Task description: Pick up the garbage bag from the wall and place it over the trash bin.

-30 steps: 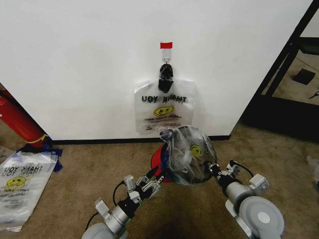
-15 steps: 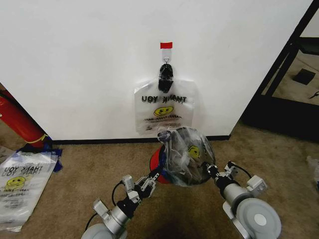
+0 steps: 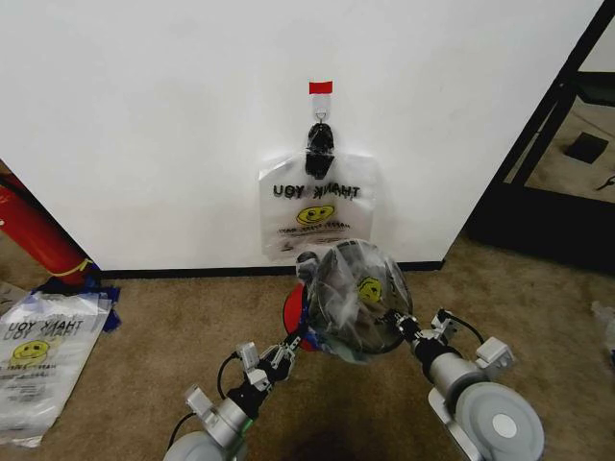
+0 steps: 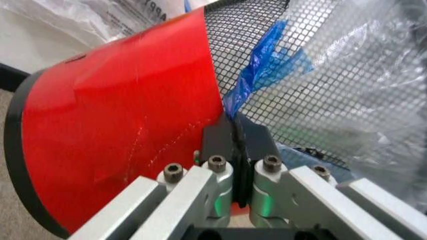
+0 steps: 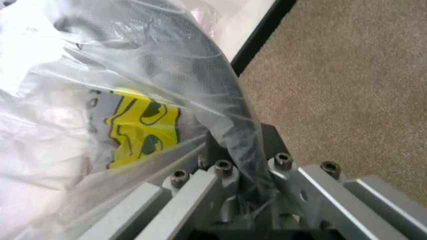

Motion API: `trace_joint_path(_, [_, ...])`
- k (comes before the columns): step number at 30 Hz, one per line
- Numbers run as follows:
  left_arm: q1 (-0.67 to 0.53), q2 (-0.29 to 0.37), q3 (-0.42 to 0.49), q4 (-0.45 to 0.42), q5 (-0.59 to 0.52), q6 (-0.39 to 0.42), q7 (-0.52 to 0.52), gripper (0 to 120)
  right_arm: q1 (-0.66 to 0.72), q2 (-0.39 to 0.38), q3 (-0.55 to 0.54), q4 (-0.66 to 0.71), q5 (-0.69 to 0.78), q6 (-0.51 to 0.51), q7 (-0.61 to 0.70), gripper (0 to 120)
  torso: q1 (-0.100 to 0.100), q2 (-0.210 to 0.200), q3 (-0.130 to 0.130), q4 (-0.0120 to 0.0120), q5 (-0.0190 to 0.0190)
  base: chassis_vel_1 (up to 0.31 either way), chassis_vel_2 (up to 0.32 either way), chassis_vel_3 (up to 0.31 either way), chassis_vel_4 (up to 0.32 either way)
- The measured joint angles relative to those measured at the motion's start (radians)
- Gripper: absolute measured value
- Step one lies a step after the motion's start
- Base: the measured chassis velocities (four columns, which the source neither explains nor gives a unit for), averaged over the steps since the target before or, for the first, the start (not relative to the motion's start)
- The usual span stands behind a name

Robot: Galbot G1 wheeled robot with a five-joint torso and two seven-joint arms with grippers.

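Since a second ago the wall [image 3: 144,125] is unchanged, a spare bag on its hook, while the trash bin [image 3: 294,312] tilts further and the garbage bag [image 3: 357,298] wraps more of its rim, nearly seated. Left gripper [image 4: 236,145] pinches the blue bag edge; right gripper [image 5: 243,172] clamps bag against rim.

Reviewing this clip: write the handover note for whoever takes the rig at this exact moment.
Left gripper: shut on a blue edge of the garbage bag, beside the red base of the trash bin.
Right gripper: shut on the bin's rim with bag plastic over it.
The bin is tipped between the grippers, near the wall.
Done: a bag is draped around the bin.
Left: seat the bag evenly, stand the bin up, release.
Another bag hangs on the wall hook.
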Motion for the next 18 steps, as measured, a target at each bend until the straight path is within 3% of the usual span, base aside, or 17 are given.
trace_joint_path(10, [-0.042,-0.055,0.015,0.070,0.007,-0.012,-0.033,0,-0.015,0.011,-0.010,0.013,-0.010,-0.007,0.001,0,0.000,0.000,0.000,0.0001,0.0000,0.000,0.000,0.000,0.000])
trace_joint_path(18, [-0.026,-0.034,0.004,0.068,0.008,-0.016,-0.036,0,-0.007,0.016,-0.015,-0.006,-0.030,-0.002,-0.001,0,0.000,0.000,0.000,0.0001,0.0000,0.000,0.000,0.000,0.000])
